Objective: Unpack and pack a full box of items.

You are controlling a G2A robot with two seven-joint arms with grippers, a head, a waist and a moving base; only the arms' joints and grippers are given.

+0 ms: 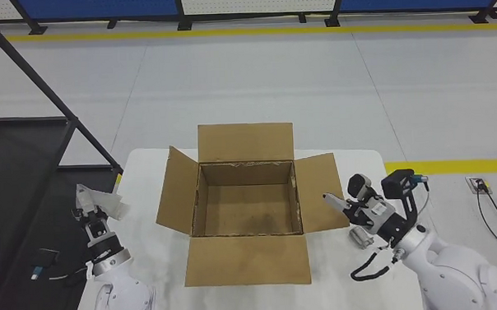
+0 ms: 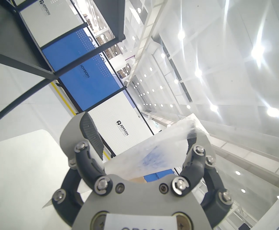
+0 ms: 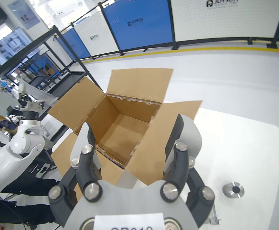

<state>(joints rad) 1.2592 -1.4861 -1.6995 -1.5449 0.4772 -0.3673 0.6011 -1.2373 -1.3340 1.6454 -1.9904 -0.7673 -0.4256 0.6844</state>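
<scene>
Box (image 1: 244, 143): cardboard, on the white table (image 3: 228, 141), all four flaps folded outward, bare cardboard floor visible inside. Right gripper (image 3: 134, 126) wide open, nothing between the fingers; box sits directly ahead of it, the nearest side flap just beyond the fingertips. Small round metal piece (image 3: 232, 189) on the table beside this claw, away from the box. Left gripper (image 2: 141, 130) raised off the left side of the box, jaws spread; a clear plastic bag (image 2: 152, 152) lies between them, against one finger, other pad bare. The bag is not actually pinched
</scene>
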